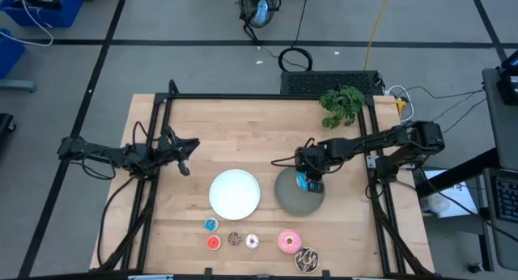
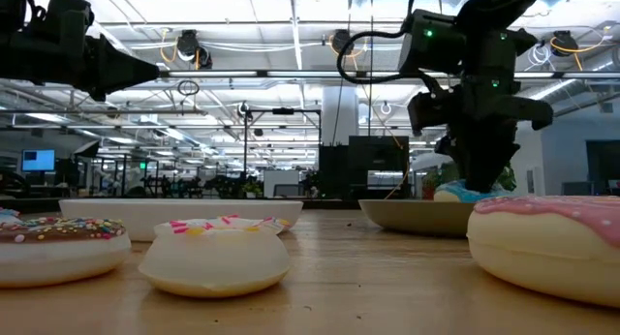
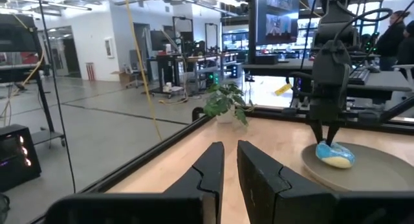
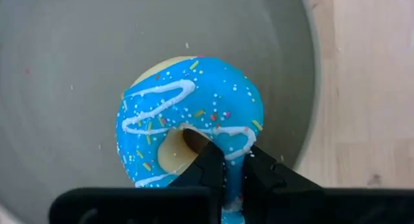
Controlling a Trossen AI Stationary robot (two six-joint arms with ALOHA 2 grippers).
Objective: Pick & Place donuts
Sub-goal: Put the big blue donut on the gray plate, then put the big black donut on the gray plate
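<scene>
The larger blue donut (image 4: 191, 120), iced with white lines and sprinkles, lies on the grey plate (image 1: 290, 201), and my right gripper (image 1: 307, 180) is shut on it from above. It also shows as the blue donut (image 3: 335, 154) under the right gripper (image 3: 327, 136) in the left wrist view. Near the table's near edge lie the tiny blue (image 1: 210, 224), red (image 1: 214, 242), brown (image 1: 235, 239) and whitish-pink (image 1: 252, 242) donuts, the pink donut (image 1: 289, 241) and the dark brown donut (image 1: 306, 260). My left gripper (image 1: 184, 157) hovers slightly open, left of the white plate (image 1: 235, 193). My right gripper pinches the blue donut's ring wall (image 4: 234, 160) on one side, with one finger (image 4: 206, 160) in the hole and the other finger (image 4: 260, 167) outside the rim. The fingers point straight down. The donut lies, slightly tilted, on the grey plate (image 3: 381, 166).
A potted green plant (image 1: 342, 104) stands at the table's far right corner. A black frame (image 1: 267, 96) runs round the table's edges. The white plate lies left of the grey one. Bare wood shows between the left arm and the plates.
</scene>
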